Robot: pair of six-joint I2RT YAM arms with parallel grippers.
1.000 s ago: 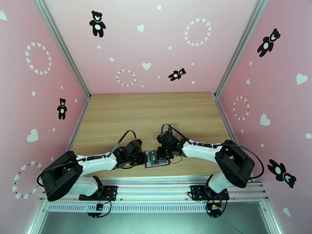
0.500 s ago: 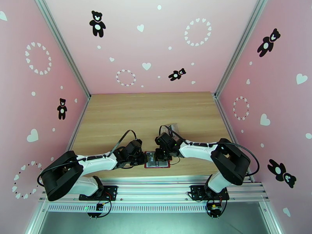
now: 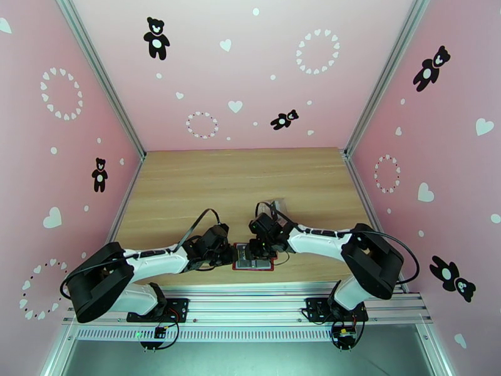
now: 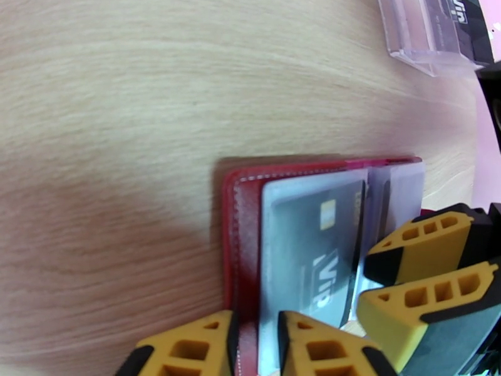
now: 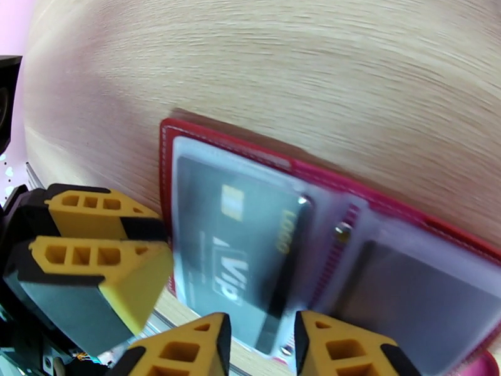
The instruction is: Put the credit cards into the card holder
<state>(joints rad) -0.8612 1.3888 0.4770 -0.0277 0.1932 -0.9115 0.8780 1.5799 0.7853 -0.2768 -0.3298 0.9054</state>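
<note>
Card holder (image 4: 241, 245) is lying open flat on the table (image 4: 125, 120), close to the near edge, between the two arms. One dark "VIP" card (image 4: 313, 258) is sitting fully inside the grey sleeve on that side. The "LOGO" print is on this same card (image 5: 287, 245), which is lying flat.

Right gripper's jaws are standing parted, wider than the card is thick, over the holder's edge. From the blurred wrist view I can't tell whether either pad is touching it. Left gripper (image 4: 255, 321) is nearly closed, pinching the holder's outer edge, red cover and sleeve, and keeping it down.

Step in hand, as I read it: settling the VIP card. To do it well:
- left arm keeping the clamp on, so the holder isn't sliding
- pushing along the sleeve line, not down, or the card is going to buckle or jam at the spine

Around: clear tray (image 4: 413, 39) at the far side, well apart, holding another card. Main obstruction: both grippers are crowding the holder, nearly touching each other.
</note>
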